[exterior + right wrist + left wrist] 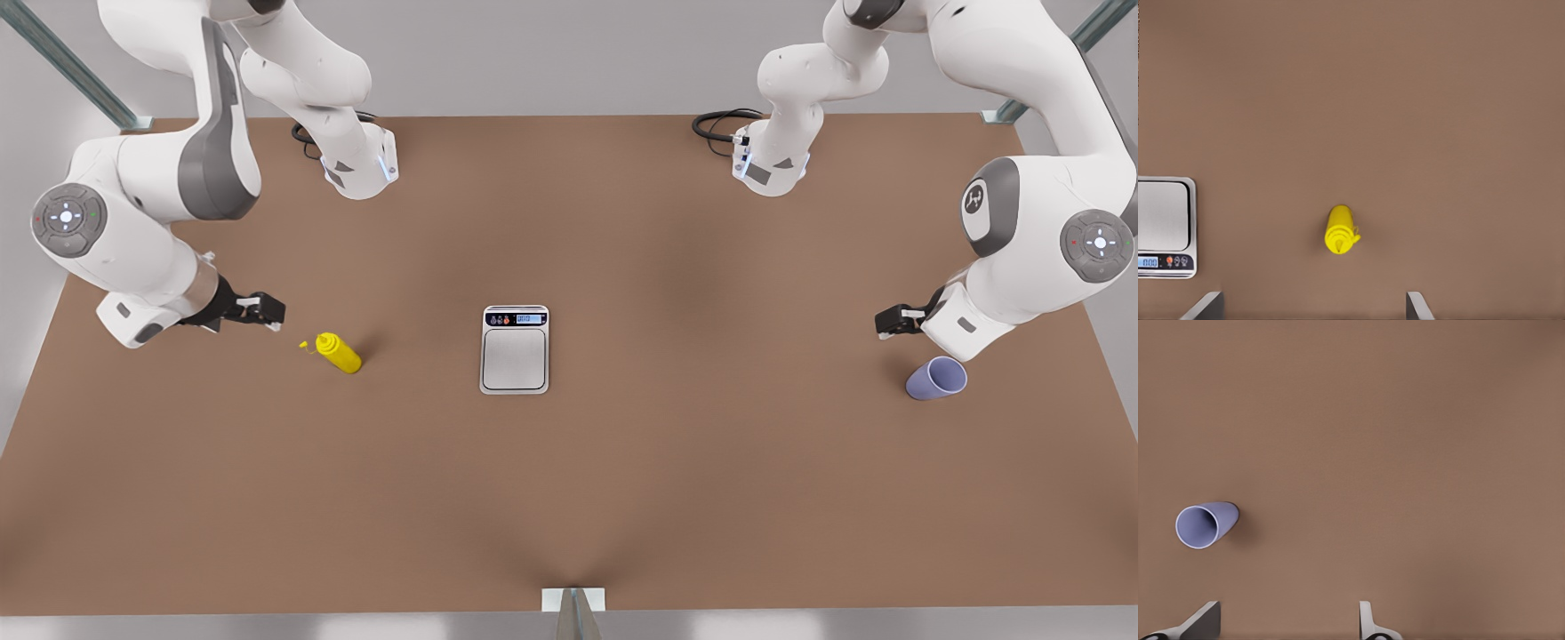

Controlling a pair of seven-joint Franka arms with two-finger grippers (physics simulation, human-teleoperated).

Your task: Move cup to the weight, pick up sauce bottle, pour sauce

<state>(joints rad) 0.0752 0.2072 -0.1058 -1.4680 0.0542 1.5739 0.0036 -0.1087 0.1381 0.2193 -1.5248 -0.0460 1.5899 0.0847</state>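
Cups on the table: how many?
1. The cup stands on the brown table at the front view's right, near the left gripper, apart from the scale.

White rounded arms, grey joint panels, black claws, black base cables.

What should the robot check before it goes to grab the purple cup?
1. Cup near left gripper: ok.
2. Left gripper open: ok.
3. Cup upright: ok, its open mouth faces up.
4. Scale platform free: ok.
5. Bottle out of the cup's path: ok, it stands on the scale's far side by the right gripper.
6. Right gripper open: ok.
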